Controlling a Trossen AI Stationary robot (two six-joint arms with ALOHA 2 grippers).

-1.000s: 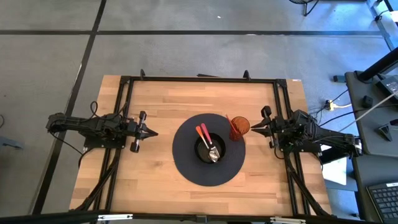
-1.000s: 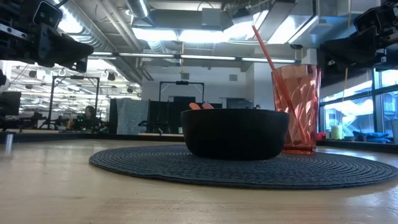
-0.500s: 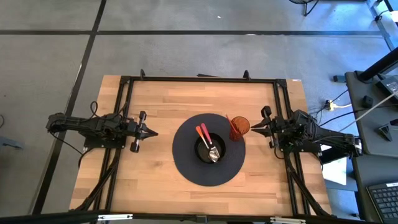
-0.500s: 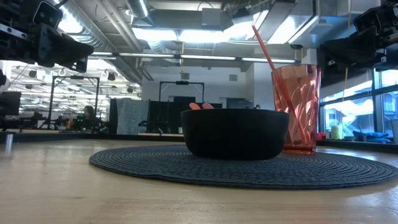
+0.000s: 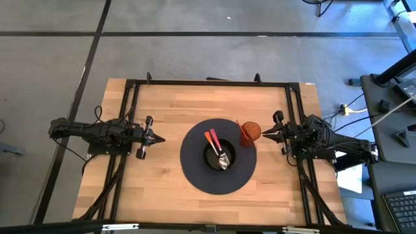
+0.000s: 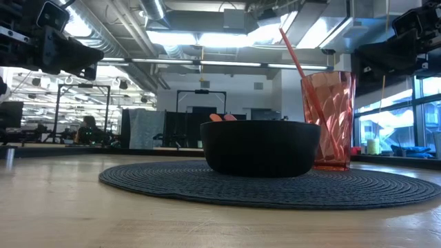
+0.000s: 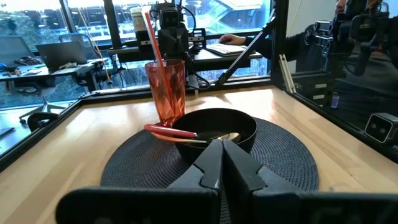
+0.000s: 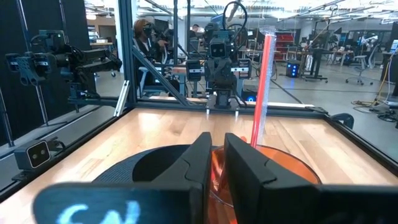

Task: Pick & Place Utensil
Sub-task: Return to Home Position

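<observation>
A black bowl (image 5: pixel 220 156) stands on a round dark placemat (image 5: pixel 195 166) in the middle of the table. Two utensils (image 5: pixel 216 146), one with an orange handle and one with a pink handle, lie in it; their metal heads are inside and their handles lean on the rim (image 7: pixel 177 132). An orange tumbler (image 5: pixel 249 134) with a red straw (image 6: pixel 303 76) stands on the mat's right edge. My left gripper (image 5: pixel 160 138) hovers shut to the left of the mat, pointing at the bowl (image 7: pixel 214 127). My right gripper (image 5: pixel 263 134) hovers slightly open just right of the tumbler (image 8: pixel 261 168).
A black frame (image 5: pixel 208 82) runs around the wooden table top. Bare wood lies on the near and far sides of the mat (image 6: pixel 275 186). In the low view only the utensils' handle tips (image 6: pixel 222 117) show above the bowl (image 6: pixel 260 147). People sit in the room beyond.
</observation>
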